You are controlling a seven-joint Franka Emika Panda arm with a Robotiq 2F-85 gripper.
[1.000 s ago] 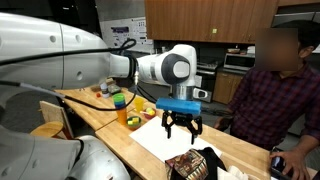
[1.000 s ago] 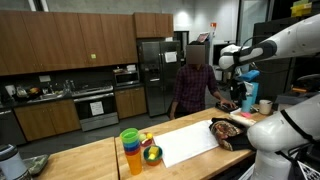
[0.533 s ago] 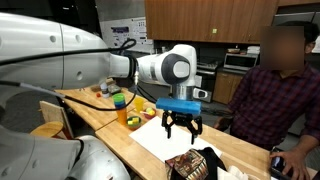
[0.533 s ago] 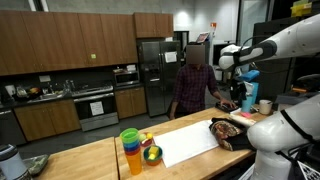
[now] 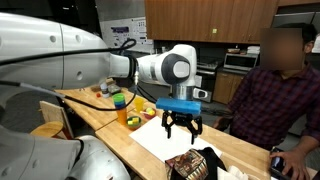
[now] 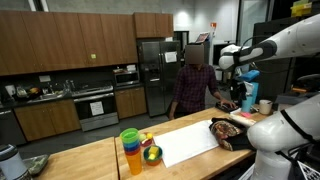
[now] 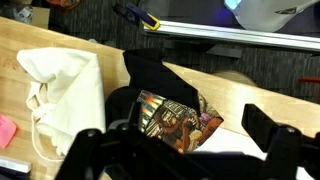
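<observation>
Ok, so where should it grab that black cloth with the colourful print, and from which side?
Best from above: the printed black cloth lies crumpled on the counter, leaving no edge standing for a sideways approach. I would pinch the cloth together at the print, one of the fingers of the open gripper on each side of it.

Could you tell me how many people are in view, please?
1: a person in a plaid shirt at the wooden counter, seen in both exterior views; others could be out of frame.

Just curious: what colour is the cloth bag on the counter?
The cloth bag is cream; best in wrist view.
</observation>
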